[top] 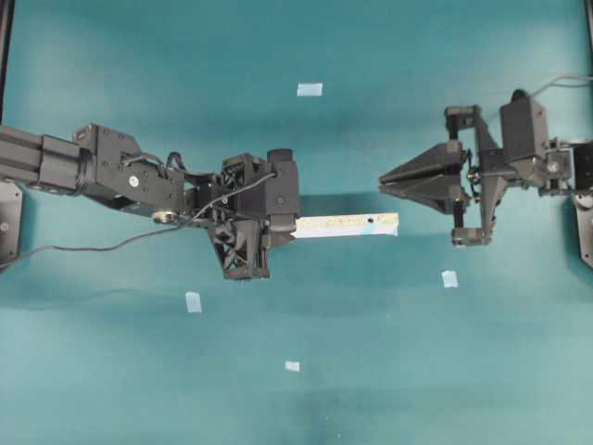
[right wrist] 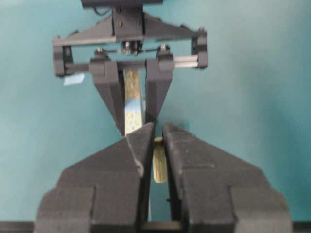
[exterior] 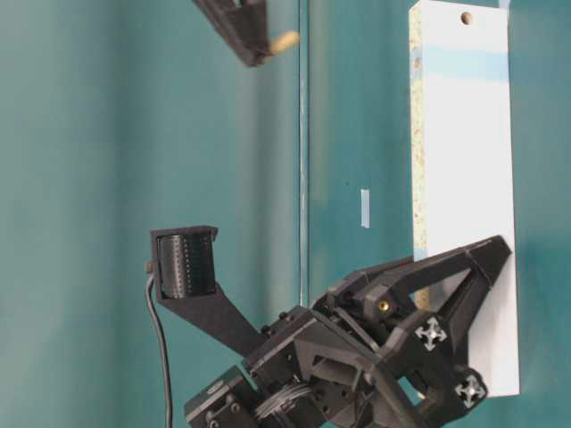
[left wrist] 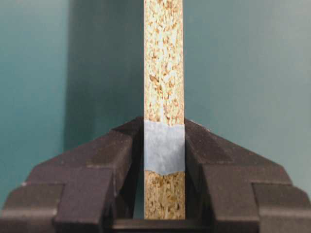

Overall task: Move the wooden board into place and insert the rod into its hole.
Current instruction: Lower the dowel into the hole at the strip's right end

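Note:
The wooden board (top: 345,225) sticks out to the right from my left gripper (top: 293,226), which is shut on one end of it. In the left wrist view the jaws (left wrist: 164,131) press both white faces, with the speckled edge (left wrist: 164,63) and a pale blue patch (left wrist: 164,148) between them. The table-level view shows the board's white face (exterior: 466,178), with a small hole (exterior: 467,17) near its free end. My right gripper (top: 383,182) hovers just above and past that end, shut on the cream rod (right wrist: 160,162). The rod's tip (exterior: 285,40) pokes out of the jaws.
Several small pale-blue tape squares lie on the teal table (top: 111,389): one at the back (top: 309,90), one front left (top: 193,301), one front right (top: 449,278). The arm bases sit at the left and right edges.

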`<state>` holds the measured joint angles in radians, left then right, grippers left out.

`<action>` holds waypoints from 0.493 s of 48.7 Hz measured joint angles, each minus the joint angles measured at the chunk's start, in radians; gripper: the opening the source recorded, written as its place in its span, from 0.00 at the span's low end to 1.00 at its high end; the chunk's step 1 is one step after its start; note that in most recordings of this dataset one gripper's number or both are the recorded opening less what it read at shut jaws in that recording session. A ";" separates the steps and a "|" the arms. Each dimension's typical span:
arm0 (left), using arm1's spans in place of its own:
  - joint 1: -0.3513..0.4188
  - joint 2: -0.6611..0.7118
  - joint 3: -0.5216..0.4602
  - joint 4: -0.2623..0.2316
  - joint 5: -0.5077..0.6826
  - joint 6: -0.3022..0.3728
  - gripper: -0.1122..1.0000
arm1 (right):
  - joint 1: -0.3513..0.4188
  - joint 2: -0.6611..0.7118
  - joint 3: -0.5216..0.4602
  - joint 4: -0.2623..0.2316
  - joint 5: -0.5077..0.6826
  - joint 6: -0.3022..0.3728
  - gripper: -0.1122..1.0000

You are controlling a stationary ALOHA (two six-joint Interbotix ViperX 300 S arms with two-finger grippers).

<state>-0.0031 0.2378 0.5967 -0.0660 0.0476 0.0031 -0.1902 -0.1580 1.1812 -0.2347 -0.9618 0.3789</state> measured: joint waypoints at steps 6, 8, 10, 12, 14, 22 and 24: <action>0.000 0.000 0.000 0.000 0.002 0.000 0.29 | -0.002 0.054 -0.005 0.000 -0.066 0.000 0.18; 0.000 0.000 -0.002 0.000 0.002 0.000 0.29 | -0.002 0.071 -0.005 0.000 -0.084 0.000 0.18; 0.000 0.000 -0.002 0.000 0.002 0.002 0.29 | -0.002 0.086 -0.008 0.002 -0.104 0.000 0.18; 0.000 0.000 -0.002 0.000 0.002 0.000 0.29 | -0.002 0.097 -0.009 0.000 -0.117 0.000 0.18; 0.000 0.000 -0.003 0.000 0.003 0.000 0.29 | -0.002 0.106 -0.012 0.000 -0.127 0.000 0.18; 0.000 0.000 -0.006 0.000 0.008 0.000 0.29 | -0.002 0.138 -0.018 0.000 -0.155 0.000 0.18; 0.000 0.000 -0.006 0.000 0.008 0.000 0.29 | -0.002 0.146 -0.020 0.002 -0.163 0.000 0.18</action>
<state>-0.0031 0.2378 0.5906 -0.0660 0.0552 0.0031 -0.1917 -0.0123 1.1612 -0.2332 -1.1244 0.3789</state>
